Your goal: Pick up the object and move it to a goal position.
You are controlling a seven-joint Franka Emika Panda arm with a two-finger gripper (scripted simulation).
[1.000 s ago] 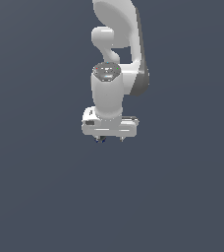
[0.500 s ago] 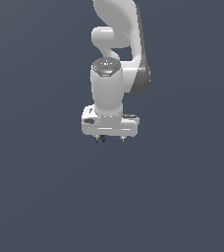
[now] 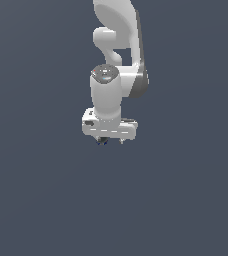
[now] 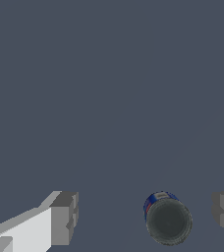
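The object (image 4: 166, 219) is a short round can with a blue side and a dark top. In the wrist view it stands upright between my two grey fingertips (image 4: 65, 216), nearer one of them and touching neither. My gripper (image 4: 146, 214) is open with a wide gap. In the exterior view the white arm hangs down over the grey floor. The gripper (image 3: 111, 141) points down, and only a dark sliver of the object (image 3: 101, 141) peeks out below the white hand, mostly hidden.
A flat, uniform grey floor (image 3: 46, 200) fills both views. No other objects, walls or edges show.
The arm's wrist has turned slightly. The hand stays at nearly the same spot above the object.
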